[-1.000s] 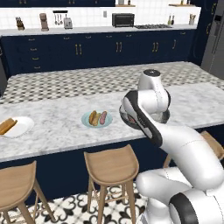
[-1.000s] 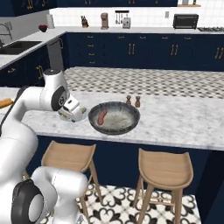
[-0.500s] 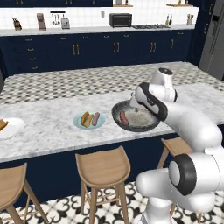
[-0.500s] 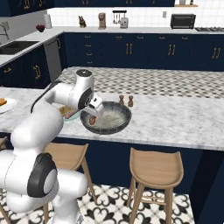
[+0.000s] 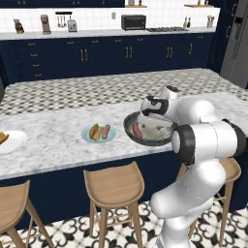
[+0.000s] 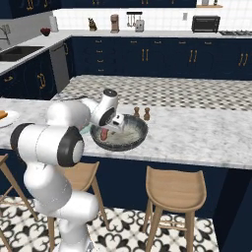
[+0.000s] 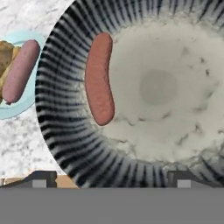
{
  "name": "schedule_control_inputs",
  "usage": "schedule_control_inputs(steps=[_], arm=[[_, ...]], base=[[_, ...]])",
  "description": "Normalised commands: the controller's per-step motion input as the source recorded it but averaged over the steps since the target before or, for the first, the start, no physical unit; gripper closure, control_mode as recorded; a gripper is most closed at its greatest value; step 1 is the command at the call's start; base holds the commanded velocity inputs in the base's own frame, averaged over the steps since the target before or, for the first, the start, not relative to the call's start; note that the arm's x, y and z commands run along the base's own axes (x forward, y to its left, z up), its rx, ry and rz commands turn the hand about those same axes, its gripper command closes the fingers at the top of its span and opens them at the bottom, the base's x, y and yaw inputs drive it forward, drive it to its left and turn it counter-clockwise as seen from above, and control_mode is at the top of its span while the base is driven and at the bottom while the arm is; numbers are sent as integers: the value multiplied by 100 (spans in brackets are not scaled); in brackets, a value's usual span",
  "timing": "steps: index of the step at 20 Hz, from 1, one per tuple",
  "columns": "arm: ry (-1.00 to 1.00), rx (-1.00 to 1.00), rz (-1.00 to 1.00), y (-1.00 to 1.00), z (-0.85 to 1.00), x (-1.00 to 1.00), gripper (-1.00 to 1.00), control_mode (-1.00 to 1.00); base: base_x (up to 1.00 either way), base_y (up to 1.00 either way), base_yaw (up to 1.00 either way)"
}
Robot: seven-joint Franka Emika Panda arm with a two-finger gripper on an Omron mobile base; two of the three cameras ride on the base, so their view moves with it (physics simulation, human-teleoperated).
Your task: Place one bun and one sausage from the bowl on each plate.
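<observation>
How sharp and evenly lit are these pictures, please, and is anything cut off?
Hand view: sharp, evenly lit; the sausage is crisp, the bowl runs past the frame, and the light blue plate is cut at the edge. Both base views: softer, shadows faint, no glare.

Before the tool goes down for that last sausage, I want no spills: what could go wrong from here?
1. The sausage lies on the bowl's sloped inner wall, so it may roll or slip as the open tool closes.
2. It sits off to one side of the tool, so a straight descent could strike the thick rim.
3. The light blue plate stands close beside the bowl; nudging the bowl could disturb it.
</observation>
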Motion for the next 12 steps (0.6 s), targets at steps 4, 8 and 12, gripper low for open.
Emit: schedule_control_inputs(steps=[4, 8, 12], arm=[[0, 0, 4, 16, -44, 66, -100, -100], [0, 0, 1, 24, -40, 15, -100, -100], [3, 0, 0, 7, -42, 42, -100, -100]], base=[[0, 0, 0], [0, 0, 0], [0, 0, 0]])
